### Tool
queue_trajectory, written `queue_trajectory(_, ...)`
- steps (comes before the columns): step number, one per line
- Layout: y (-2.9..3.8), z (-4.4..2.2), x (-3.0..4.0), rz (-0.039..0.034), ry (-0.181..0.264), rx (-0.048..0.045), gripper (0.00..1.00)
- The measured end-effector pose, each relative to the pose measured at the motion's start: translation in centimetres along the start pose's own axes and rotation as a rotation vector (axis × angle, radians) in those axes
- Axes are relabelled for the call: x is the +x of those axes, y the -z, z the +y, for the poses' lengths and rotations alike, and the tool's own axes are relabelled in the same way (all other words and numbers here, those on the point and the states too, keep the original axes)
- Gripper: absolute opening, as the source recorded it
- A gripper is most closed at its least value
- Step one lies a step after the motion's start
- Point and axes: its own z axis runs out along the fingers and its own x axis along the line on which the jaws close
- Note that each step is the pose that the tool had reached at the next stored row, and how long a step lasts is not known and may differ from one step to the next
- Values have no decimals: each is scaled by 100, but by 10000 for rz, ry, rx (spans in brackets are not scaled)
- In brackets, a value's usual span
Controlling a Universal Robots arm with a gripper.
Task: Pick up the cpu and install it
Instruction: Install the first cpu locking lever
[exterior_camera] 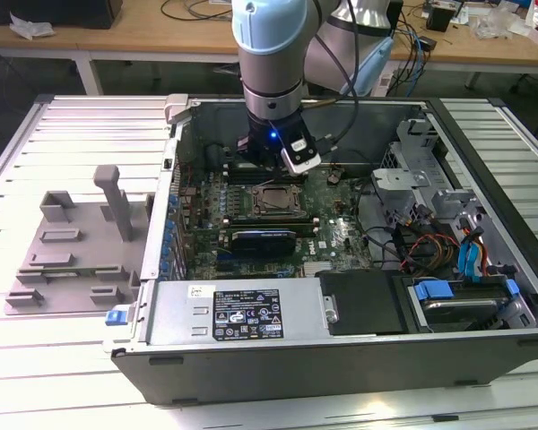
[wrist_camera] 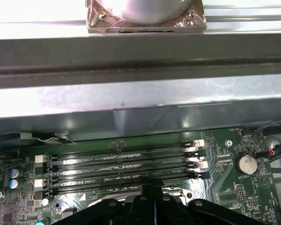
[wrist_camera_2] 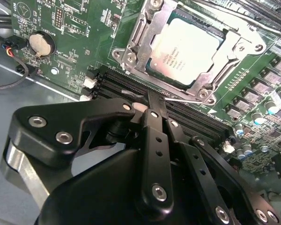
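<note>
Gripper (wrist_camera_2: 155, 101): fingers pressed together, holding nothing, tips poised over the memory slots (wrist_camera: 122, 164) just beside the socket (wrist_camera_2: 145, 28). Cpu (wrist_camera_2: 185, 49): seated flat in the socket's frame, silver top exposed, judged placed. Case (exterior_camera: 251, 345): lying open, giving access from above.

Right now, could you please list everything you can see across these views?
cpu: one, silver top, seated in the socket frame on the motherboard.
Socket frame: one, metal, around the cpu.
Motherboard: one, green, inside the case.
Coin battery: one, silver, on the motherboard.
Memory slots: several, black, beside the socket.
Computer case: one, grey, open on the table.
Tray: one, grey, at the exterior view's left.
Gripper: one, black, fingers together just beside the socket frame.
</note>
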Motion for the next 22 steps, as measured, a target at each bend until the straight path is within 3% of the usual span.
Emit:
queue_trajectory(1,-6,-1,3,-89,20,-11,11)
queue_trajectory(2,-8,-1,5,-116,27,-13,11)
queue_trajectory(9,-29,-7,8,-149,35,-14,11)
queue_trajectory(10,-38,-10,11,-350,80,-40,11)
queue_trajectory(11,-42,-11,11,-450,105,-52,11)
queue_trajectory(14,-38,-14,37,-472,92,-51,11)
queue_trajectory(19,-33,-20,158,-519,-58,-7,11)
queue_trajectory(21,-43,-22,160,-577,-272,58,11)
queue_trajectory(22,-50,-24,161,-640,-530,101,11)
